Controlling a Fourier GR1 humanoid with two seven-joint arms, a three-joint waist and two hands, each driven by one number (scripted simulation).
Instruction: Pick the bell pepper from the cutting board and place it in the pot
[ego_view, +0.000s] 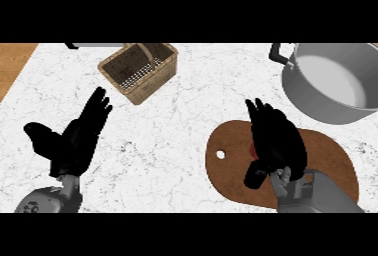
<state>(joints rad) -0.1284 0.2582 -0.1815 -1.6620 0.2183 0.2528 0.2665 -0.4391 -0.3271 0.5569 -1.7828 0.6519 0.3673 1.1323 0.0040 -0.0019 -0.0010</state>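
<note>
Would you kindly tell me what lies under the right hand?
A sliver of the red bell pepper shows beneath the black right hand, over the brown oval wooden cutting board; the rest is covered.

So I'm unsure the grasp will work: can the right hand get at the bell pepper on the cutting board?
Probably yes: the right hand hangs directly over the bell pepper on the cutting board, nothing between them.

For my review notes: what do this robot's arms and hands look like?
Both arms end in matte black hands with slim fingers and a thicker thumb. The left hand sits on a grey forearm whose rounded casing bears small dark markings. The right hand joins a smooth grey forearm through a darker wrist. No cables show.
</note>
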